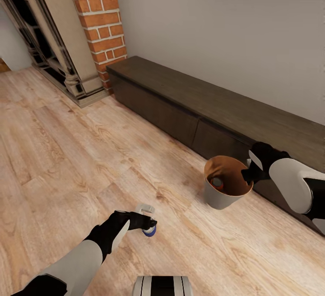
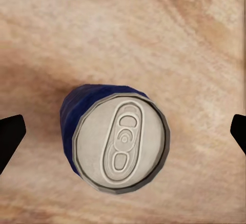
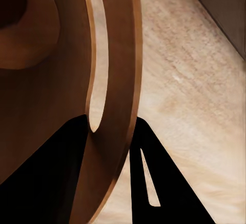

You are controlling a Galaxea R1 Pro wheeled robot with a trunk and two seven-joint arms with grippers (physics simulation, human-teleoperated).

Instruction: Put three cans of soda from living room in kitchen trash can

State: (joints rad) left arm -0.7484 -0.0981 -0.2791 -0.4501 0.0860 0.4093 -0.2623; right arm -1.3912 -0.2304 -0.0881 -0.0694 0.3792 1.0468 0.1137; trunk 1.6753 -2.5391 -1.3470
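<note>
A blue can of soda (image 1: 150,231) with a silver top (image 2: 122,148) stands upright on the wood floor. My left gripper (image 1: 147,222) hangs over it, open, with a dark fingertip (image 2: 10,138) far out on each side of the can. The tash can (image 1: 220,198), grey-beige outside and coppery inside, is tilted beside the bench. An orange can of soda (image 1: 217,183) lies inside it. My right gripper (image 1: 248,175) is shut on the tash can's rim (image 3: 115,80), one finger (image 3: 51,178) inside the wall and the other outside.
A long low dark-brown bench (image 1: 216,106) runs along the grey wall at the right. A red brick column (image 1: 99,20) and a pale framed shelf unit (image 1: 58,48) stand at the back left. Open wood floor (image 1: 67,151) spreads to the left. My base (image 1: 162,285) shows at the bottom edge.
</note>
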